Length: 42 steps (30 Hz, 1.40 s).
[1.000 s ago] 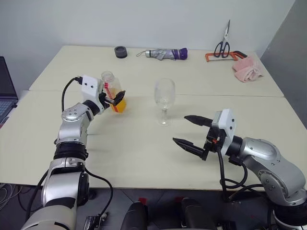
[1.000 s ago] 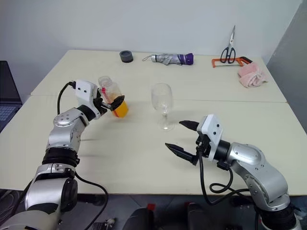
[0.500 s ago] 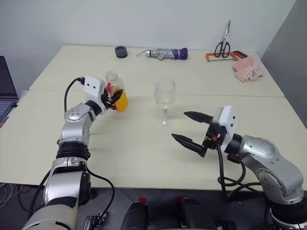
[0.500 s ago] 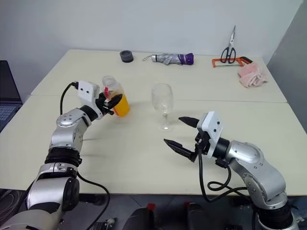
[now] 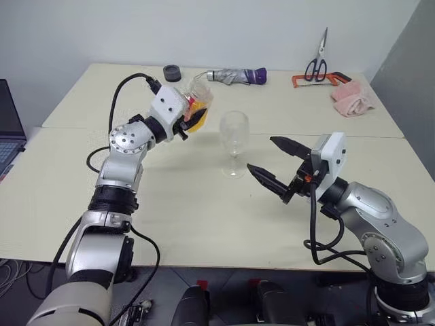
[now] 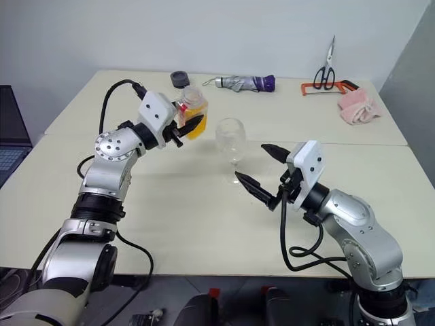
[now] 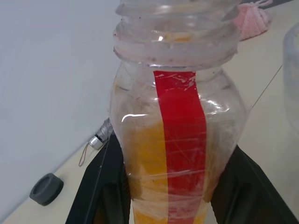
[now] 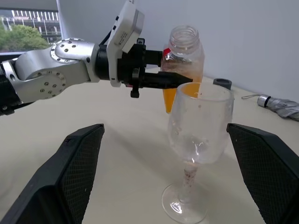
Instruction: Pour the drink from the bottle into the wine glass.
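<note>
A: L gripper (image 6: 192, 124) is seen clamped on the bottle (image 6: 192, 109), fingers closed round its lower body, where the drink (image 6: 197, 127) sits. Bottle is held up off the table (image 6: 170, 204), cap off, mouth open.

B: Where is it placed vs the wine glass (image 6: 230, 149)?

A: Just to the glass's left and a touch beyond it, bottle base about level with the glass rim. Not touching; a small gap is seen between them in the left eye view. Glass is standing upright on the table, empty as far as can be told.

B: Bottle's long axis?

A: Near upright, neck leaned slightly toward the glass. Mouth is pointed up, so nothing can be poured yet. That's the relation the next move hangs on, imo: mouth must be brought over the bowl, then the axis tipped toward the glass.

B: And the R gripper (image 6: 262, 168)?

A: Fingers spread wide, nothing held. It's parked just right of the glass and nearer the robot, fingertips aimed at the stem, glass framed between them in its wrist view. No contact made.

B: Which arm's closer to the glass?

A: R fingertips are judged nearer to the stem; L is nearer to the rim. Steadying may be intended by R, pouring by L, but that's a guess.

B: Risk?

A: Glass could be knocked if the bottle is swung in low. Liquid level is lowish, so a steep tilt will prob be needed.
</note>
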Motion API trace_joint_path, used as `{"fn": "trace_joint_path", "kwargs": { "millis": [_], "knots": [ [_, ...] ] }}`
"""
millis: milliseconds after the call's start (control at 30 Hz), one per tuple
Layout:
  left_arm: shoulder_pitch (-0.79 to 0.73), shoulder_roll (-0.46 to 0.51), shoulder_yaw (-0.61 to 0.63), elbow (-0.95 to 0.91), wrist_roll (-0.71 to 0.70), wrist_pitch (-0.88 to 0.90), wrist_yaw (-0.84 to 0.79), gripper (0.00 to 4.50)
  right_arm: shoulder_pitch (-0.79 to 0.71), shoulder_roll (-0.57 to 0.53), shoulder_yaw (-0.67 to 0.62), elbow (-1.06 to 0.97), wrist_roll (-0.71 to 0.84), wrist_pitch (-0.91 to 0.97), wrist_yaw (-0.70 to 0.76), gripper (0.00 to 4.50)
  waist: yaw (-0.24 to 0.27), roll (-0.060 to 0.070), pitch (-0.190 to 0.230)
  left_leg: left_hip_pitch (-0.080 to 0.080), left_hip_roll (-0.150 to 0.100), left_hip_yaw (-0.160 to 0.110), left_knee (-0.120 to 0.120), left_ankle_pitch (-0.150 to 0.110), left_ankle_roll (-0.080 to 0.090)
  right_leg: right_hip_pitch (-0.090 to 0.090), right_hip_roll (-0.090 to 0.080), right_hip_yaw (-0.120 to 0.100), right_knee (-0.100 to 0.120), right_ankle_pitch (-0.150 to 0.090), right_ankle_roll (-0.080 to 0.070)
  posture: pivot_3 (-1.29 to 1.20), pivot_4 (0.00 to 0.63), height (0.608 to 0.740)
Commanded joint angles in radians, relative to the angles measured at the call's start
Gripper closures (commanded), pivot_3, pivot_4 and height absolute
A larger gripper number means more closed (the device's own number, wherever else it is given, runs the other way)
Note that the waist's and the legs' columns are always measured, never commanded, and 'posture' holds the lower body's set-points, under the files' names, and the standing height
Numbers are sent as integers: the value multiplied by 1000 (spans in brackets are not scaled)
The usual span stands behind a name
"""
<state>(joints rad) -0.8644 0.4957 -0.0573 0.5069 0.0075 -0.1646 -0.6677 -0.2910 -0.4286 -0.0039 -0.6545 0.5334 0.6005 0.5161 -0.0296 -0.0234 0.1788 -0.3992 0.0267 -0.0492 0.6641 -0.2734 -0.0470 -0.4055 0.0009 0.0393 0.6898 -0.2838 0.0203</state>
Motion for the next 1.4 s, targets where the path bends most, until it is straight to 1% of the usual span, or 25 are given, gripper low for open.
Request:
{"fn": "trace_joint_path", "kwargs": {
  "millis": [33, 233, 333, 467, 767, 1067, 1400],
  "knots": [
    [-65, 0, -19, -9, 44, -93, 22, 2777, -7, 5, -34, -26, 13, -32, -15, 0, 0, 0, 0, 0, 0, 0, 0, 0, 0, 0, 0, 0, 0, 0, 0, 0, 150, 740],
    [-113, 2, -53, 67, 113, -191, 57, 2778, -10, 16, -23, -27, 4, -25, -43, 0, 0, 0, 0, 0, 0, 0, 0, 0, 0, 0, 0, 0, 0, 0, 0, 0, 150, 740],
    [-138, 4, -69, 104, 154, -246, 83, 2778, 1, 5, -9, -24, -37, -23, -66, 0, 0, 0, 0, 0, 0, 0, 0, 0, 0, 0, 0, 0, 0, 0, 0, 0, 150, 740],
    [-164, 14, -89, 148, 208, -319, 118, 2781, 5, 9, -5, -20, -55, -30, -78, 0, 0, 0, 0, 0, 0, 0, 0, 0, 0, 0, 0, 0, 0, 0, 0, 0, 150, 740],
    [-213, 42, -121, 220, 321, -459, 205, 2787, 29, -3, -11, -22, -57, -51, -60, 0, 0, 0, 0, 0, 0, 0, 0, 0, 0, 0, 0, 0, 0, 0, 0, 0, 150, 740],
    [-253, 70, -164, 289, 425, -556, 302, 2787, 31, -3, 0, -20, -67, -56, -58, 0, 0, 0, 0, 0, 0, 0, 0, 0, 0, 0, 0, 0, 0, 0, 0, 0, 150, 740],
    [-291, 89, -206, 353, 513, -617, 392, 2787, 41, -2, 2, -24, -70, -56, -56, 0, 0, 0, 0, 0, -1, 0, 0, 0, 0, 0, 0, 0, 1, 0, 0, 0, 150, 740]
  ]
}}
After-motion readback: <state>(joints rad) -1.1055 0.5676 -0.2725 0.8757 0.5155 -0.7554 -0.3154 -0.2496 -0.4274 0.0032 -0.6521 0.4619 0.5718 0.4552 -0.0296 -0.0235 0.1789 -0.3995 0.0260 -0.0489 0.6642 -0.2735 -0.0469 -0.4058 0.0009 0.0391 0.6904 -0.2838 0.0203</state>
